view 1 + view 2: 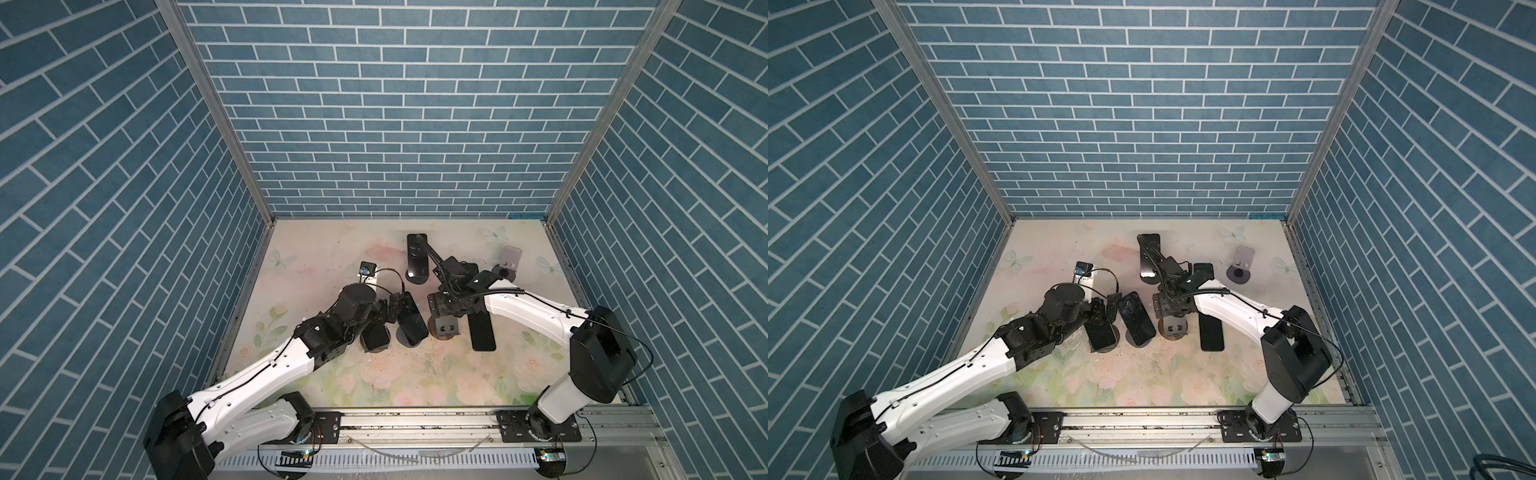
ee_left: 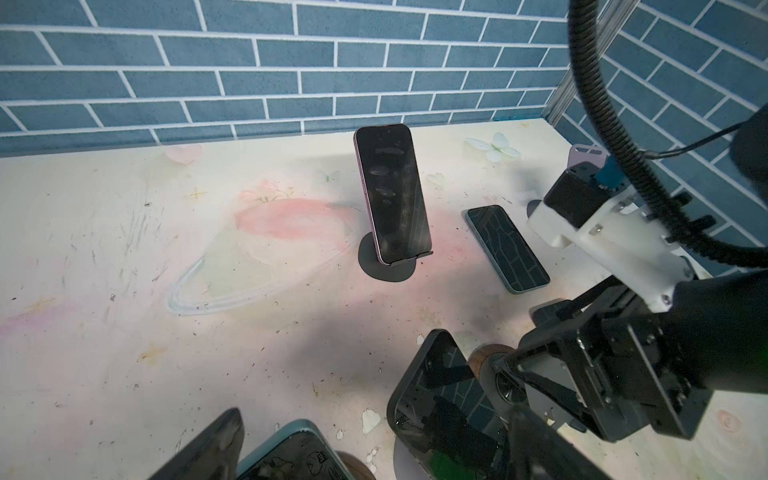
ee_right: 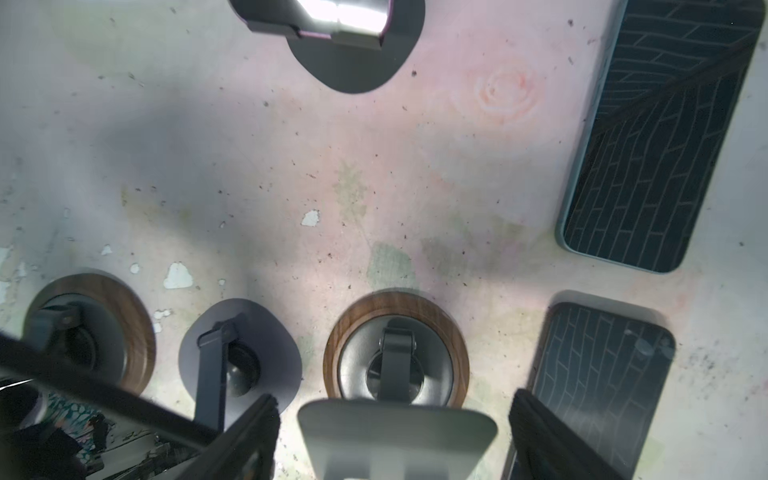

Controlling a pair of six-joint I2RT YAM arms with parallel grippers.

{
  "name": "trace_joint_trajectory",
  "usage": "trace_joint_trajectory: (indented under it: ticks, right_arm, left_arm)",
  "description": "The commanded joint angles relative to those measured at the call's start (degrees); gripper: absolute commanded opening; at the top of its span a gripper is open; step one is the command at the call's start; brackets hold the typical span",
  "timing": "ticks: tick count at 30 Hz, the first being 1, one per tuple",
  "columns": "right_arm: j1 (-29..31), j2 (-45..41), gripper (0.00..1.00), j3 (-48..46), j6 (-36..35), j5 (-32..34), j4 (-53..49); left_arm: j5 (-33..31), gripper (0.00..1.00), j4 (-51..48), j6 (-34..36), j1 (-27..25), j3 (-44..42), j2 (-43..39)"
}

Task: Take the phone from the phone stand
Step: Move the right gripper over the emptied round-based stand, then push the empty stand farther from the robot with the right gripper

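Three phones lean on stands. A dark phone (image 1: 417,257) is at the back. A black phone (image 1: 412,322) and a teal-cased phone (image 1: 376,334) are at the middle left. My left gripper (image 1: 395,309) is open, and in its wrist view the tops of the teal-cased phone (image 2: 291,453) and black phone (image 2: 436,395) show between its fingers. My right gripper (image 3: 399,440) is open, its fingers (image 3: 249,440) either side of the bare plate of an empty phone stand (image 3: 395,357) with a wood-ringed base. A black phone (image 1: 482,332) lies flat beside that stand.
An empty silver stand (image 1: 510,259) is at the back right. Another phone (image 2: 507,249) lies flat under my right arm. The small white part (image 1: 368,272) with a cable is my left arm's own wrist camera mount. Blue brick walls close in three sides.
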Motion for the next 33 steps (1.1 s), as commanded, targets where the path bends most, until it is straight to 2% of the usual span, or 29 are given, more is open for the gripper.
trace_joint_trajectory:
  ticks: [1,5,13,26,33]
  right_arm:
    - [0.8,2.1,0.85,2.8,2.3,1.0,-1.3]
    - [1.1,3.6,0.79,3.7,2.4,0.9,-1.8]
    - [1.2,4.2,0.6,5.4,2.5,2.9,-3.1]
    - [0.2,-0.9,0.59,9.8,-1.8,6.8,-4.6]
    - [-5.4,-5.4,0.59,7.5,-3.8,9.3,-5.2]
  left_arm:
    - [0.3,1.0,0.0,0.2,-0.3,0.2,0.3]
    - [0.4,1.0,0.1,0.3,-0.3,0.4,0.6]
    - [0.2,1.0,0.0,0.3,-0.2,0.2,0.8]
    - [0.0,1.0,-0.3,0.4,-0.2,0.1,0.9]
    - [-0.3,1.0,-0.5,-0.1,-0.3,-0.2,0.5]
